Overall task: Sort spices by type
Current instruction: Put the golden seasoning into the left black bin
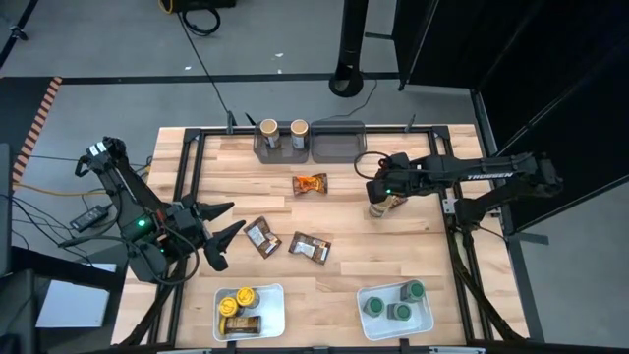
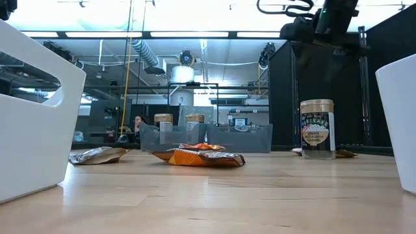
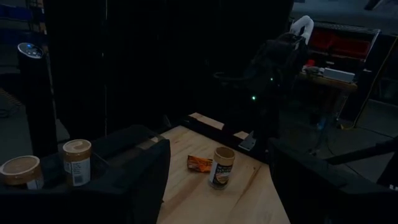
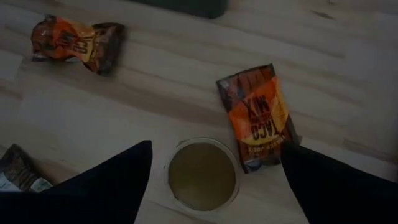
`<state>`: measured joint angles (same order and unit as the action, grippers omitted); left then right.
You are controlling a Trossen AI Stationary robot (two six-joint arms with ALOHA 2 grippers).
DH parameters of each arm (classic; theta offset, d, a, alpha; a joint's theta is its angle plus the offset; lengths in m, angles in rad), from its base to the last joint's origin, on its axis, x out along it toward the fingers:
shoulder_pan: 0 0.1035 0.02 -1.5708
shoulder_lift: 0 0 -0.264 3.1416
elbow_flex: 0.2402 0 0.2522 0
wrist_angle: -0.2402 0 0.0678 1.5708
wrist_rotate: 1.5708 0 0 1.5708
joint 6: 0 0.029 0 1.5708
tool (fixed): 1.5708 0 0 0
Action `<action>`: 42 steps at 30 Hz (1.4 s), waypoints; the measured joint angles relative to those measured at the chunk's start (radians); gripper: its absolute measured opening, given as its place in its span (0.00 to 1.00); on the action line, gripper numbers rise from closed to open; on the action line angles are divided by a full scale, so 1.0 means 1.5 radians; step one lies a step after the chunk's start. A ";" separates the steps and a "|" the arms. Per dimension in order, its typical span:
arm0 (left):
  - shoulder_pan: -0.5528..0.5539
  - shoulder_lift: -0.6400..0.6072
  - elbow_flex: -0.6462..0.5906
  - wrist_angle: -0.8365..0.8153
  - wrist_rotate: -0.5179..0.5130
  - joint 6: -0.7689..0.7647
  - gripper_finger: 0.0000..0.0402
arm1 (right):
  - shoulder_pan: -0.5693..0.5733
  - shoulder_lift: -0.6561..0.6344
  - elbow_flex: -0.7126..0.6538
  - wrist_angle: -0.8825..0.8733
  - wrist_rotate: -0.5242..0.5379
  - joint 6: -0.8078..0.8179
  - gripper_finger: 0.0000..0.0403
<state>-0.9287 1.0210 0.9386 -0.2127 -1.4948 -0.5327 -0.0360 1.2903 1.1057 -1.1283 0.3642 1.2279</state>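
Observation:
A tan-lidded jar (image 1: 378, 208) (image 2: 316, 129) (image 4: 202, 174) stands upright on its base on the table. My right gripper (image 1: 383, 192) (image 4: 217, 190) hovers open above it, well clear in the low view, with a finger on either side and touching nothing. An orange packet (image 4: 258, 118) lies flat beside the jar, and another one (image 1: 310, 184) (image 4: 78, 40) lies farther left. Two brown packets (image 1: 260, 236) (image 1: 310, 248) lie mid-table. My left gripper (image 1: 221, 228) (image 3: 217, 205) waits open at the table's left side, near the brown packets.
Two grey bins (image 1: 334, 143) sit at the far edge, the left one holding two tan-lidded jars (image 1: 267, 128). A white tray (image 1: 277, 313) near left holds yellow-lidded jars. Another white tray (image 1: 366, 320) near right holds green-lidded jars. Bare wood lies between the trays.

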 joint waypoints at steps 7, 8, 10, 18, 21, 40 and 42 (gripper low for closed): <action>0.000 0.000 0.000 0.000 0.000 0.000 0.67 | -0.005 0.000 0.000 0.009 0.002 0.004 0.91; 0.000 0.000 0.000 0.000 0.000 0.000 0.67 | -0.005 0.000 -0.001 0.010 0.004 0.004 0.91; 0.000 0.000 0.000 0.000 0.001 0.000 0.67 | -0.005 0.000 -0.011 0.023 0.005 0.007 0.90; 0.000 0.000 0.000 -0.002 0.003 0.000 0.67 | 0.003 0.001 -0.092 0.117 -0.010 0.044 0.90; 0.000 0.000 0.000 -0.005 0.003 0.001 0.67 | 0.009 0.001 -0.114 0.152 -0.028 0.047 0.89; 0.000 0.000 0.000 -0.020 0.002 0.002 0.67 | 0.030 0.000 -0.142 0.182 -0.051 0.039 0.74; 0.000 0.000 0.000 -0.020 0.003 0.002 0.67 | 0.031 0.000 -0.142 0.182 -0.051 0.036 0.69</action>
<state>-0.9287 1.0207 0.9383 -0.2424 -1.4910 -0.5293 0.0109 1.2903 0.8921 -0.8559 0.2870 1.2820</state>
